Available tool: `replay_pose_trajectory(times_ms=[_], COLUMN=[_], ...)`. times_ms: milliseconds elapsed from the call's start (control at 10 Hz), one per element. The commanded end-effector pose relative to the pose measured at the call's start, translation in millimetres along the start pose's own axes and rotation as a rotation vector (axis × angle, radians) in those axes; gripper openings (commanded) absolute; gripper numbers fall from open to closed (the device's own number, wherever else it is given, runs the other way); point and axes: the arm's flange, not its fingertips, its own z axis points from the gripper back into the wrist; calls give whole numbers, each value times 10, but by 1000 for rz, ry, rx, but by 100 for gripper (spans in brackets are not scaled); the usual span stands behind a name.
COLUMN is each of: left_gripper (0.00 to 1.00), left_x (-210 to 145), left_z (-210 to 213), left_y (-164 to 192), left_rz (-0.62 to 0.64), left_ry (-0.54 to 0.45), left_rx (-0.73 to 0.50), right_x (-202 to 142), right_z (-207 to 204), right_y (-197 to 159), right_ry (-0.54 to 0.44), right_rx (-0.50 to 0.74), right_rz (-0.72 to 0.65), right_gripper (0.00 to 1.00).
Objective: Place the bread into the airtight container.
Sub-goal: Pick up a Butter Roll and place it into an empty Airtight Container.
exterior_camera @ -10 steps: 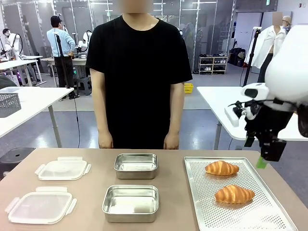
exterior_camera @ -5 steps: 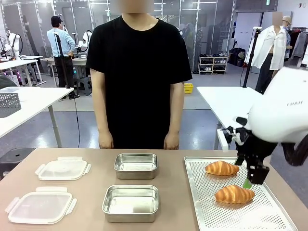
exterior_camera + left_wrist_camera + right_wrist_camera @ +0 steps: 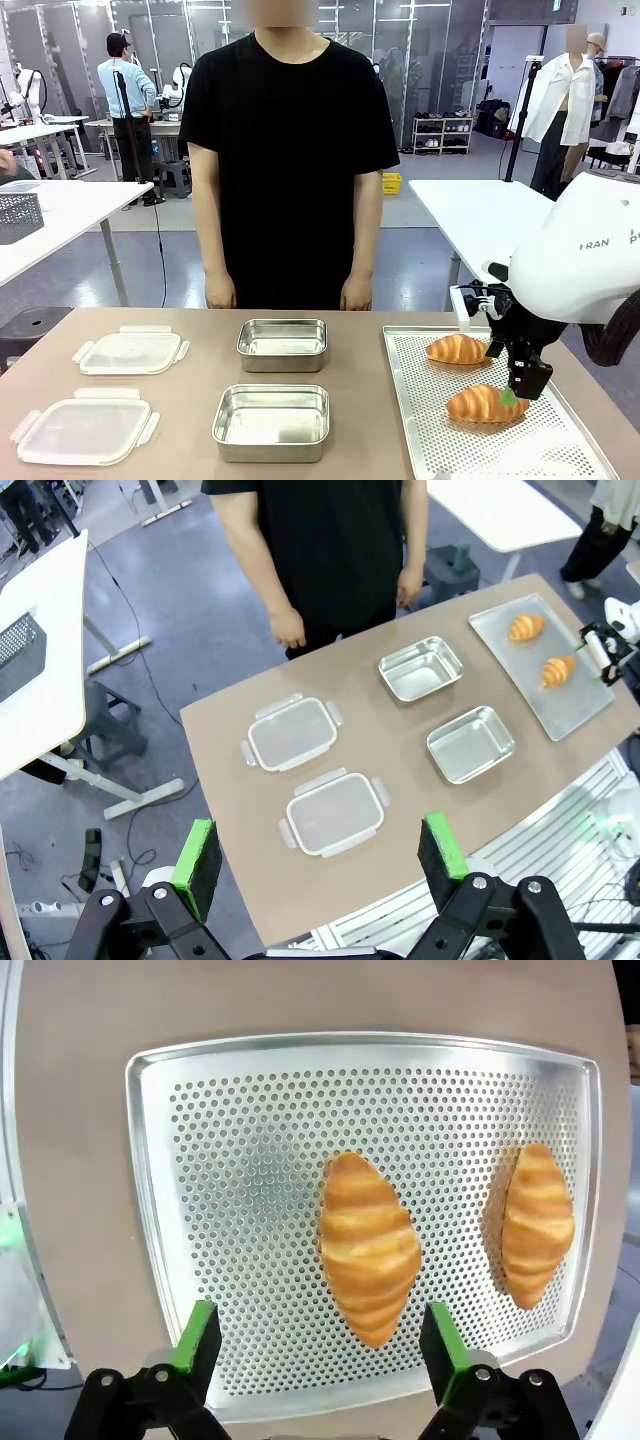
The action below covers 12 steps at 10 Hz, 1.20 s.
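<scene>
The left pincer (image 3: 320, 858) hangs high above the counter (image 3: 200, 400), jaws spread and empty. On the left lie two clear lids (image 3: 130, 352), off their boxes. In the middle stand two steel containers (image 3: 271, 421), one behind the other, both bare inside. To the right sits the perforated tray (image 3: 430, 450) with the bread on it: a far croissant (image 3: 458, 349) and a near croissant (image 3: 484, 404). The right pincer (image 3: 510, 393) hovers just above the near one, jaws spread wide and lined up over it, gripping nothing. By my reckoning nothing is done yet: grasping, carrying to a container and lidding all remain.
</scene>
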Motion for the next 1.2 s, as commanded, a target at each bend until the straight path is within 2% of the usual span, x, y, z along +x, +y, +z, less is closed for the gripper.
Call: replay_pose_trajectory(times_ms=[0,500,800,1100], left_gripper=[100,100,100,100], left_x=[1,1,1,1], left_z=[6,6,6,6], left_y=[-1,-1,-1,-1], left_rz=[2,2,2,2], left_ry=[-1,-1,-1,-1], left_rx=[-3,-3,-3,-3], right_x=[22,31,-11,-98], right_z=[7,2,-309,-572], right_y=[13,12,-137,-283], right_ry=[-3,4,-8,10], right_rx=[4,1,-50,-22], right_rz=[6,8,48,25], right_gripper=[100,100,100,100])
